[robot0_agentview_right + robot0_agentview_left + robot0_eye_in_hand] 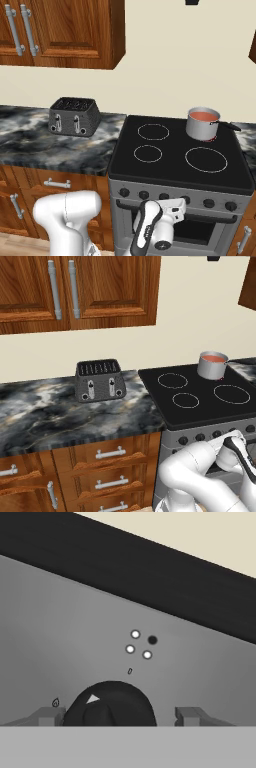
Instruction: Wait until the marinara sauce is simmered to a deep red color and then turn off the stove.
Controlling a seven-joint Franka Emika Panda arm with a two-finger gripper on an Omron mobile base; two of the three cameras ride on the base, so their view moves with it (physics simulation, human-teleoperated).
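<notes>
The marinara sauce (214, 358) (202, 116) looks orange-red, inside a small silver saucepan (211, 370) (199, 129) on the back right burner of the stove (200, 406) (170, 167). A faint red glow shows beneath the pan. Down at the grey front panel, my gripper (117, 716) straddles a black knob (112, 704) with a white pointer. The left fingertip (49, 716) sits against the knob. A narrow gap separates the right fingertip (187, 716) from it. My hand (170, 210) reaches the knob row from below.
A dark slotted toaster (99, 380) (74, 116) stands on the marble counter (50, 416) left of the stove. Wooden drawers (110, 456) lie below and wall cabinets (75, 291) hang above. Other knobs (209, 203) run along the panel. The oven window (200, 232) is just beneath.
</notes>
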